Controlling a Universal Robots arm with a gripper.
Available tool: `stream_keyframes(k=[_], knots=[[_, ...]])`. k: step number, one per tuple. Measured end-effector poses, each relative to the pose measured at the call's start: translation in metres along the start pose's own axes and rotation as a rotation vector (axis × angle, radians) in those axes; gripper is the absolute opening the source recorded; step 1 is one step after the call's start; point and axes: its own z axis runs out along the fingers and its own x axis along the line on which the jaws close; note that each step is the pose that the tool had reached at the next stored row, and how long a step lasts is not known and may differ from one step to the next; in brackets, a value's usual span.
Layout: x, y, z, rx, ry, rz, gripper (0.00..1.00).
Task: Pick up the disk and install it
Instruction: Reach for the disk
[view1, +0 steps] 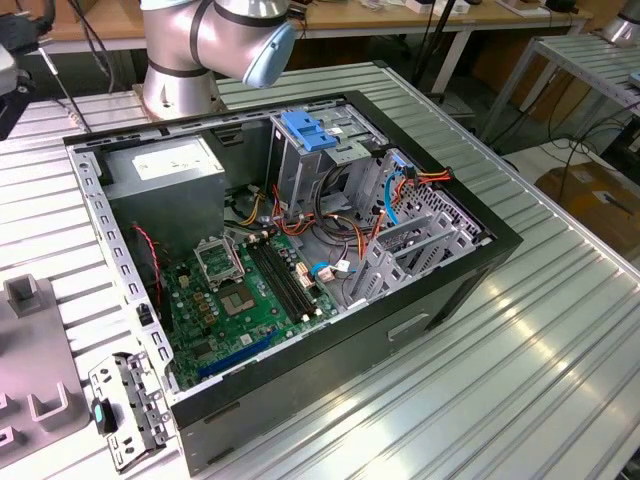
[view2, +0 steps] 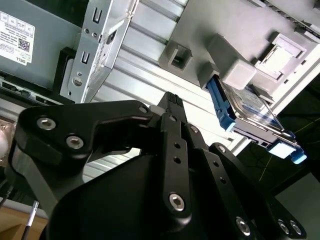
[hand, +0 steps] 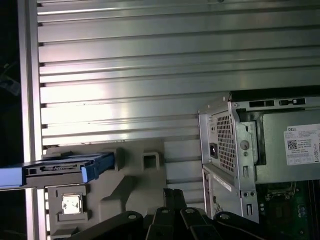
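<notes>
Arm (view1: 215, 40) rose behind the open computer case (view1: 300, 250) on the ribbed table (view1: 520, 350) in the exterior view. Grey fixture (view1: 40, 345) sat beside the case, toward the exterior view's left.

Second wrist view: gripper (view2: 171, 100) hung above the table with its fingers together and nothing between them. Disk (view2: 252, 112) sat propped in the fixture (view2: 210, 30), with the blue bracket (view2: 220, 105) along its edge and the label face partly showing. It was well apart from the fingertips, off to one side and not beneath them.

First wrist view: gripper (hand: 174, 196) was over the strip between the fixture (hand: 125, 190) and the case (hand: 240, 145). Disk (hand: 55, 169) showed edge-on. Its long axis pointed roughly toward the case, with the blue bracket end nearest the gripper.

Judgement: the disk lay sideways from the gripper, on the side away from the case, presenting a thin edge rather than a broad face. Pick-up was not yet made, and the disk was untouched in its fixture.
</notes>
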Motion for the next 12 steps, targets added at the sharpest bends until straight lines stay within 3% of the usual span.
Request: stream_keyframes(k=[9, 12], knots=[[0.0322, 0.0040, 0.0012, 0.0001, 0.0026, 0.000, 0.11], [0.0459, 0.0051, 0.0017, 0.0002, 0.0033, 0.000, 0.11]])
